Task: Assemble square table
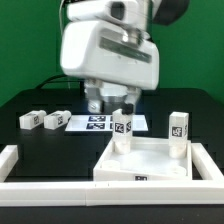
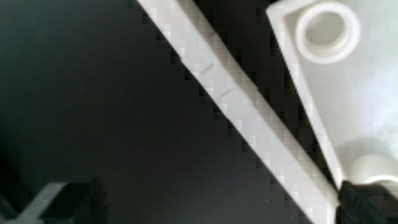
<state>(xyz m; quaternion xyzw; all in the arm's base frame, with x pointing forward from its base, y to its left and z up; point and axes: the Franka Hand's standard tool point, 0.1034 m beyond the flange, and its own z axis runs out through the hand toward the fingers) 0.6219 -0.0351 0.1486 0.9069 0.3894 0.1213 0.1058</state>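
Observation:
The square table's white slab (image 1: 146,163) lies recessed face up at the front right of the exterior view. Two white tagged legs stand upright at its far corners, one at the left (image 1: 121,126) and one at the right (image 1: 178,127). Two more legs (image 1: 33,119) (image 1: 57,120) lie loose on the black table at the left. My gripper (image 1: 108,102) hangs in front of and above the slab's near edge, open and empty. In the wrist view my gripper (image 2: 210,205) has its dark fingertips (image 2: 365,196) wide apart over the black table, beside the slab's rim (image 2: 231,100) and an empty round socket (image 2: 329,30).
The marker board (image 1: 92,123) lies flat behind the slab. A low white border wall (image 1: 18,165) runs along the front and the left of the exterior view. A green backdrop closes the rear.

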